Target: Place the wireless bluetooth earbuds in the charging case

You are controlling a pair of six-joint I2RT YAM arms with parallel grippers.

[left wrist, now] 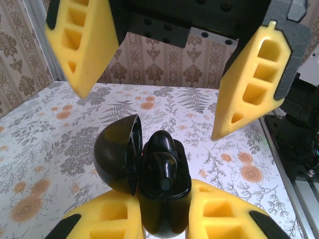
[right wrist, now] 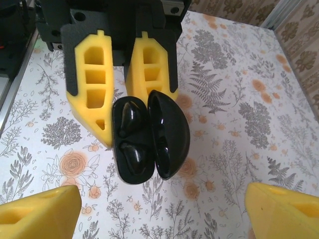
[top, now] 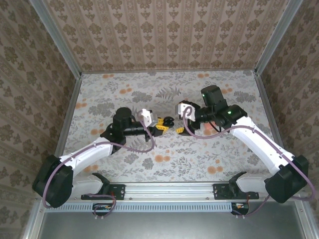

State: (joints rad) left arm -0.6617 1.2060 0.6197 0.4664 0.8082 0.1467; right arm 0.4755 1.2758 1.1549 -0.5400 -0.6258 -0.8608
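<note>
The case (right wrist: 133, 172) was black and glossy (not a pale shell), and it stood open, its domed lid (right wrist: 172, 132) swung out to one side on the hinge. Both earbuds (right wrist: 128, 119) lay in the wells of the base, one beside the other, dark against dark, so their stems were hard to make out. The left gripper (right wrist: 134, 107) was pinching the base of the case between its yellow fingers (right wrist: 89, 94), one pad on each side, with the open face turned toward the other arm. From the left wrist, the case rose straight up out of that grip with the lid leaning away to the left. The right gripper (right wrist: 162, 214) faced the case from just beyond it with its jaws spread wide and nothing between them, apart from the case. Seen from above, the two grippers met nose to nose over the middle of the floral table (top: 149, 164), the case between them.
</note>
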